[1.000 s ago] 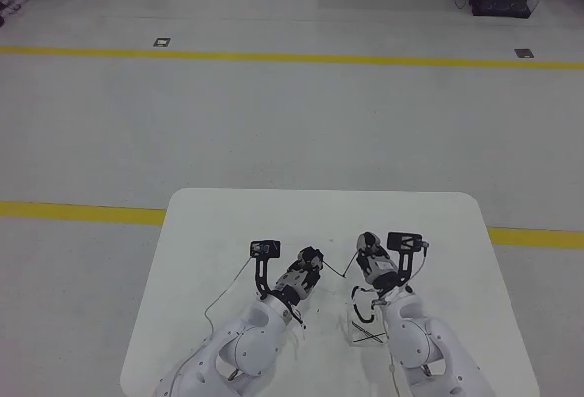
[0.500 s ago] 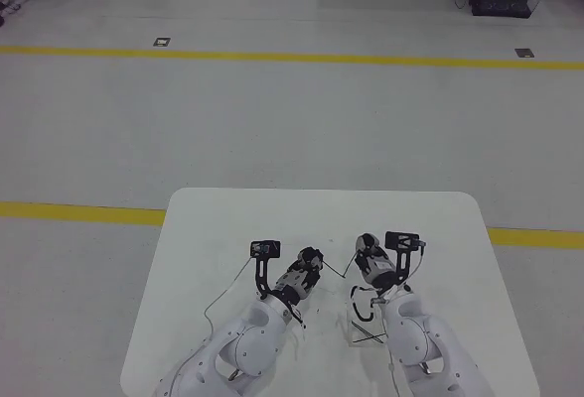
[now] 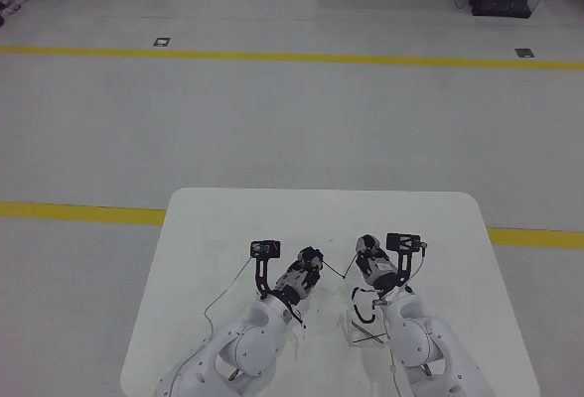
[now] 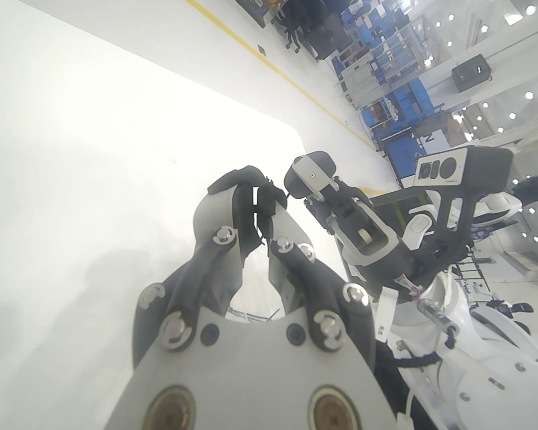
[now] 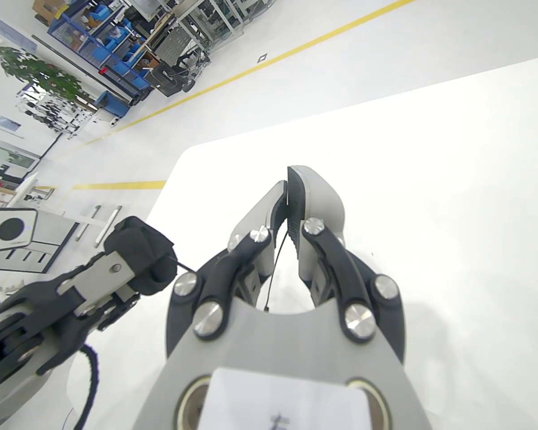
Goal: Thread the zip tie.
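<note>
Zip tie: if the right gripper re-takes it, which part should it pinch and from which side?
Probably the thin strap of the zip tie just past the left gripper, approached facing that gripper's tips. It is slender and likely flexible, so pinching near the clamped end leaves little to sag. The right gripper is shut on it.

The zip tie (image 5: 274, 268) disappears between the pressed pads of the right gripper (image 5: 288, 192), so that end is hidden. Its other end is lost, indistinct, among the dark fingertips of the left gripper (image 4: 256, 190).
</note>
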